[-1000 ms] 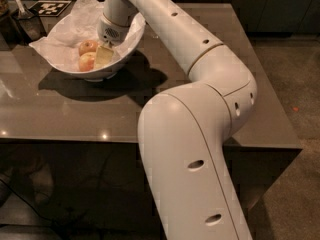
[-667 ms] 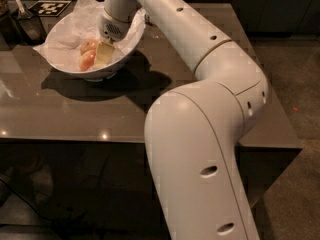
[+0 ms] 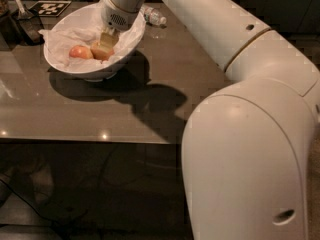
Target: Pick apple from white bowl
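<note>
The white bowl (image 3: 127, 41) stands at the table's far left, lined with crumpled white paper. Two reddish-yellow apples lie side by side in it: one on the left (image 3: 78, 52) and one on the right (image 3: 100, 51). My gripper (image 3: 107, 40) reaches down into the bowl from the arm's wrist and sits right on top of the right apple, partly hiding it. The left apple lies free beside it.
A plastic bottle (image 3: 153, 16) lies on the dark table (image 3: 150, 114) behind the bowl. A black-and-white marker tag (image 3: 50, 7) and a dark holder with a utensil (image 3: 22, 19) stand at the far left. My arm's big white links fill the right side.
The arm's lower links have swung toward the right of the view. The gripper stays in the bowl over the right apple, and the bowl has not moved.
</note>
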